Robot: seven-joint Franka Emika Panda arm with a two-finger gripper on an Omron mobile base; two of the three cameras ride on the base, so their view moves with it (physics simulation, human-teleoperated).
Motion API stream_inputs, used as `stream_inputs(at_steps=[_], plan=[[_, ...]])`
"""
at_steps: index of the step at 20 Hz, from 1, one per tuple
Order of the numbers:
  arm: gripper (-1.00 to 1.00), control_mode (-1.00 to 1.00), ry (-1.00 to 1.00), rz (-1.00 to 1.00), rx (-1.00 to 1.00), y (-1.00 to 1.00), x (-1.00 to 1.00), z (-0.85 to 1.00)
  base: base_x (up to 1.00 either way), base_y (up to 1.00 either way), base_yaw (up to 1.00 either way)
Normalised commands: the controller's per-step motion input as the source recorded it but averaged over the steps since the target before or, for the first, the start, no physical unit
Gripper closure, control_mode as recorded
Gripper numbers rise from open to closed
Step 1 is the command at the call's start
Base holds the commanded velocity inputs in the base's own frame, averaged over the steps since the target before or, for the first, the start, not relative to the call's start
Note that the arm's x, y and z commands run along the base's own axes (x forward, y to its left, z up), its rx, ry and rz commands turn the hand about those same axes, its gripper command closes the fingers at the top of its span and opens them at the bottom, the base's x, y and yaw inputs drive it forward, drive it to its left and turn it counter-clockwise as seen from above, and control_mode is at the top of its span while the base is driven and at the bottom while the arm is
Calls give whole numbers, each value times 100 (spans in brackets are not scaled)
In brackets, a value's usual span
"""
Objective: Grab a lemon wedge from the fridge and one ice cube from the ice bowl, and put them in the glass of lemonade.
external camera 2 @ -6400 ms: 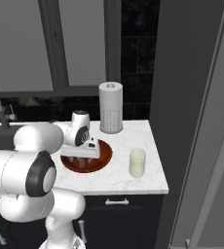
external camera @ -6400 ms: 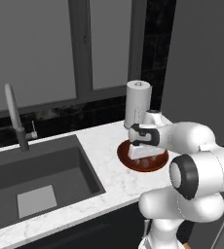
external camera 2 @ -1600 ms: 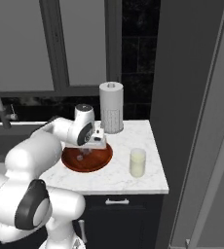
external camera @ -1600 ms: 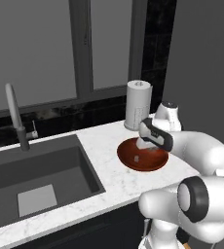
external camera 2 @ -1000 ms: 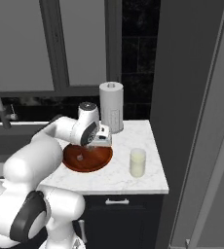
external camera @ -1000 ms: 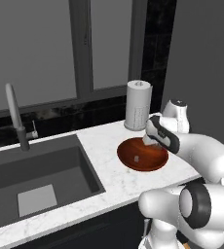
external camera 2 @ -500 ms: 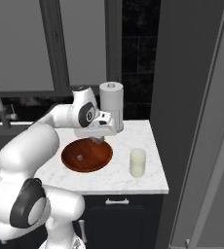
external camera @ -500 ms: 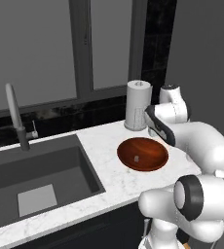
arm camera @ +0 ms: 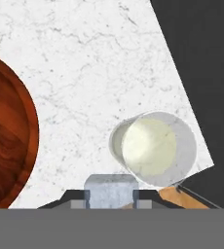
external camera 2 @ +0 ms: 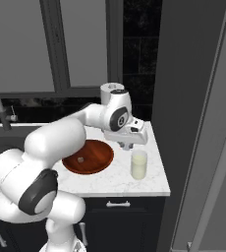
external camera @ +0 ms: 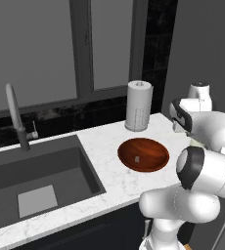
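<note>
My gripper [arm camera: 111,199] is shut on the ice cube [arm camera: 110,187], a small pale grey block between the finger tips. Just ahead of it stands the glass of lemonade [arm camera: 154,146], seen from above near the counter's corner. From the right base view, the gripper [external camera 2: 127,145] hangs just above and left of the glass of lemonade [external camera 2: 139,165]. The reddish-brown ice bowl [external camera 2: 88,156] lies to the left with another ice cube [external camera 2: 80,159] in it; it is also the ice bowl [external camera: 144,154] in the left base view. The grey fridge [external camera 2: 188,83] rises right of the counter. The lemon wedge is out of view.
A white paper-towel roll [external camera: 138,106] stands behind the bowl against the dark wall. The dark sink [external camera: 36,176] with its faucet [external camera: 16,119] lies to the left. The marble counter [external camera 2: 110,179] ends close to the right of the glass.
The arm has swung right from above the ice bowl to just beside the glass, with the ice cube still in the gripper. The bowl and glass have not moved.
</note>
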Motion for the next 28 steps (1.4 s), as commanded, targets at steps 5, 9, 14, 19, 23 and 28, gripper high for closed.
stream_inputs(at_steps=[5, 9, 14, 19, 23, 28], plan=[[100, -100, -3, -14, 3, -42, 0, 0, 0, 0, 0], [100, -100, -1, -14, 12, -27, 13, -1, 0, 0, 0], [100, -100, -6, -6, 14, 0, 13, -22, 0, 0, 0], [100, -100, -1, -6, 1, 0, 2, -13, 0, 0, 0], [100, -100, 0, -5, 0, 0, 0, -18, 0, 0, 0], [100, -100, -1, -6, 0, 0, 0, -12, 0, 0, 0]])
